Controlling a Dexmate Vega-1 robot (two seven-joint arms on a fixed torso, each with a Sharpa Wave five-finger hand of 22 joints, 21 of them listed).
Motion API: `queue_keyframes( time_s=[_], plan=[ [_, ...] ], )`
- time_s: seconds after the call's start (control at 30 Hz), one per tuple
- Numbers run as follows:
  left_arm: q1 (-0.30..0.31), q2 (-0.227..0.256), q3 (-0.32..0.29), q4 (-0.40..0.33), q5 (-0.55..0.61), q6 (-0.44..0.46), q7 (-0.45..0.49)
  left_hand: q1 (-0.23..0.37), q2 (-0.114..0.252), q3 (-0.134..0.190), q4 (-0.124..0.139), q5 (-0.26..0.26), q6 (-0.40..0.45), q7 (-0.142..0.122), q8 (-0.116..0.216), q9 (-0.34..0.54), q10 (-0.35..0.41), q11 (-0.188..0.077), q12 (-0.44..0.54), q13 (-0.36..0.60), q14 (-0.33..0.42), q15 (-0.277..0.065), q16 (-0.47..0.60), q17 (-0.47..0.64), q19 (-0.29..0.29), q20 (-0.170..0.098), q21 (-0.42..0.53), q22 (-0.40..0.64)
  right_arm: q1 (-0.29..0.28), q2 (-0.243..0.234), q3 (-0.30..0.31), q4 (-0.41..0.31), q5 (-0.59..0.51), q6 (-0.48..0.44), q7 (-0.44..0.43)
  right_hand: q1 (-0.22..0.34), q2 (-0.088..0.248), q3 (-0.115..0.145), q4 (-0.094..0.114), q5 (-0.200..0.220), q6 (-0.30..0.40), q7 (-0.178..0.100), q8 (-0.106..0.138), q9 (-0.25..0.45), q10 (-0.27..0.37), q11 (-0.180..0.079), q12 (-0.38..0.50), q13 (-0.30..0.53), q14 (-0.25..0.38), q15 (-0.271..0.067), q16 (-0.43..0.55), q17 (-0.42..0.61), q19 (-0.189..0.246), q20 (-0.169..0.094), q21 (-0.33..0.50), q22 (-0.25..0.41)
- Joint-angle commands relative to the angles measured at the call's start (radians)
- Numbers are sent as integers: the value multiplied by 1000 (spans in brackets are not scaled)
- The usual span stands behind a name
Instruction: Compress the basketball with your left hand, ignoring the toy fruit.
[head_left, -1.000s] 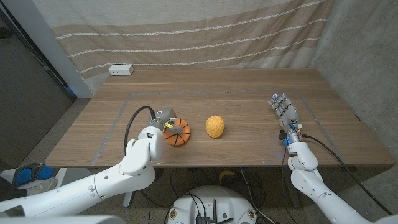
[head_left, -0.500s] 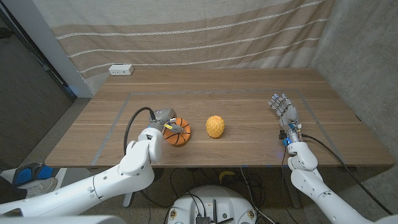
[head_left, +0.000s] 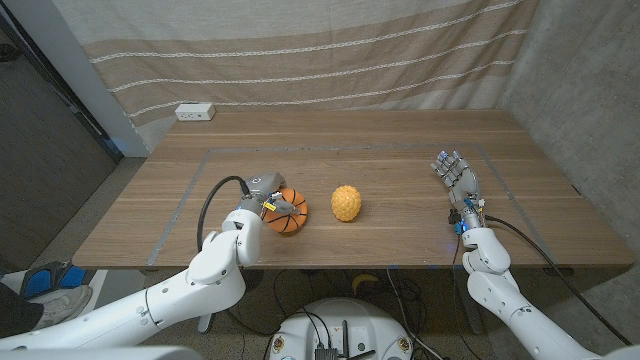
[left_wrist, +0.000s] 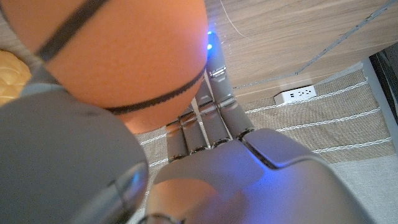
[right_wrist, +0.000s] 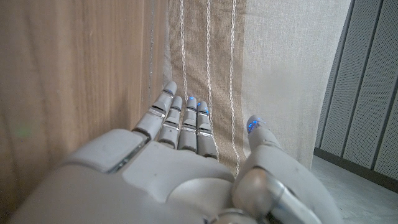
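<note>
A small orange basketball (head_left: 291, 213) with black seams sits on the wooden table (head_left: 400, 165), left of centre. My left hand (head_left: 268, 204) grips it from the left side, fingers wrapped over the ball. In the left wrist view the basketball (left_wrist: 124, 53) presses against my left hand's (left_wrist: 205, 155) palm and fingers (left_wrist: 214, 106). A yellow bumpy toy fruit (head_left: 346, 203) lies just right of the ball, apart from it. My right hand (head_left: 456, 178) stands at the table's right side, fingers spread and holding nothing; the right wrist view shows that right hand (right_wrist: 180, 155) with fingers (right_wrist: 180, 121) extended.
A white power strip (head_left: 194, 112) lies at the table's far left edge, also seen as a power strip (left_wrist: 297, 94) in the left wrist view. A striped beige curtain (head_left: 300, 50) hangs behind the table. Thin tape lines (head_left: 190, 190) frame the work area.
My left hand and the basketball have shifted slightly away from the front edge, with the fingers' grip on the ball nearly unchanged. The right hand and the toy fruit have not moved.
</note>
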Motion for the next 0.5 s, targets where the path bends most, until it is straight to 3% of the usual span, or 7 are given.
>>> queue_keyframes(
  time_s=[0.03, 0.5],
  plan=[
    [69, -24, -105, -8, -93, -133, 175, 538, 514, 25, 1, 1, 17, 4, 15, 118, 36, -24, 10, 26, 84, -187, 9, 71, -9, -125, 17, 3, 2, -2, 3, 2, 0, 1, -1, -4, 0, 0, -2, 8, 12, 1, 0, 5, 7, 2, 7, 0, 9, -1, 7, 0, 7, 4, 0, 4],
    [125, -45, -199, -13, -153, -247, 298, 542, 511, 33, 0, -2, 20, 6, 26, 133, 41, -23, 15, 48, 84, -187, 13, 94, -11, -125, 37, 2, 12, -4, 3, 9, 5, -4, 8, -6, 0, 0, -2, 8, 12, 1, 0, 5, 7, 3, 7, 1, 9, 0, 7, -2, 7, 5, -1, 4]
  ],
)
